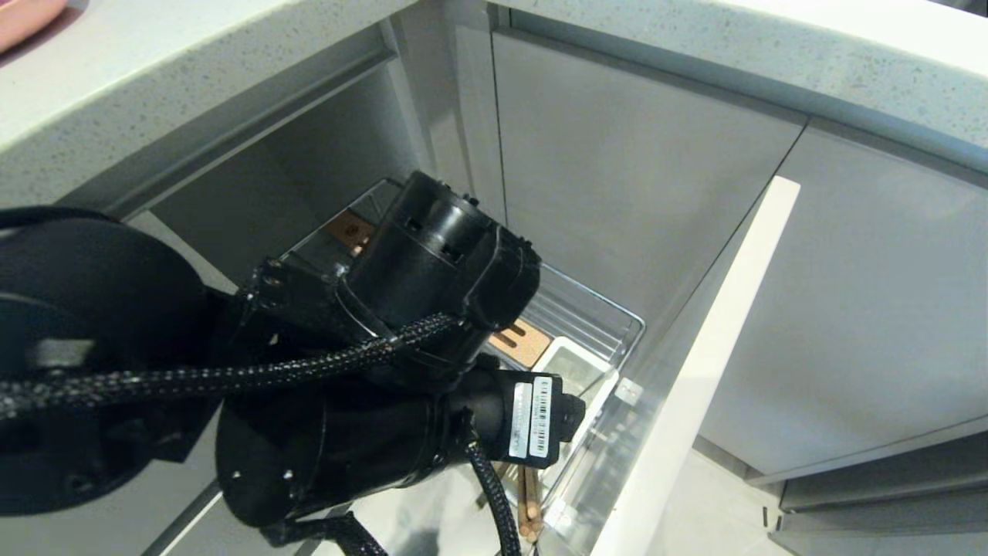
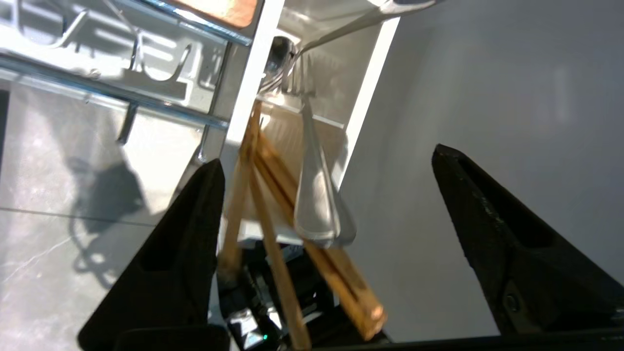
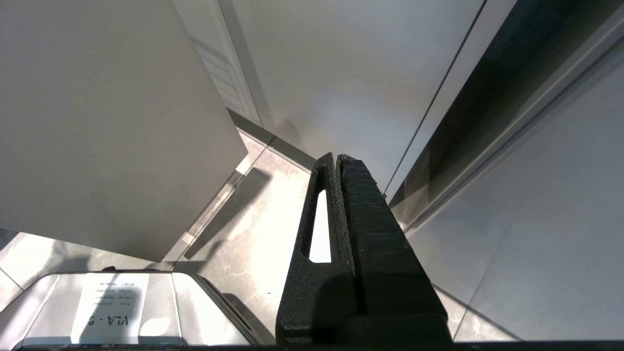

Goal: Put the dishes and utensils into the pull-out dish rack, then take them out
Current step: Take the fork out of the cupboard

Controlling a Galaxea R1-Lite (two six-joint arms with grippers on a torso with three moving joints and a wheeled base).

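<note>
The left gripper (image 2: 326,161) hangs with jaws spread wide and empty just behind the chopsticks (image 2: 273,204) and fork (image 2: 317,204), whose long handles lean out of the white utensil box (image 2: 370,97) toward it.

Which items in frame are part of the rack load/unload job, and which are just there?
Job:
- pull-out dish rack
- chopsticks standing in the rack's white utensil box
- metal utensil in the same box
- pink dish, only an edge showing on the countertop
- left gripper, open by the utensils

Just there:
- countertop
- cabinet fronts
- right gripper, parked, shut
</note>
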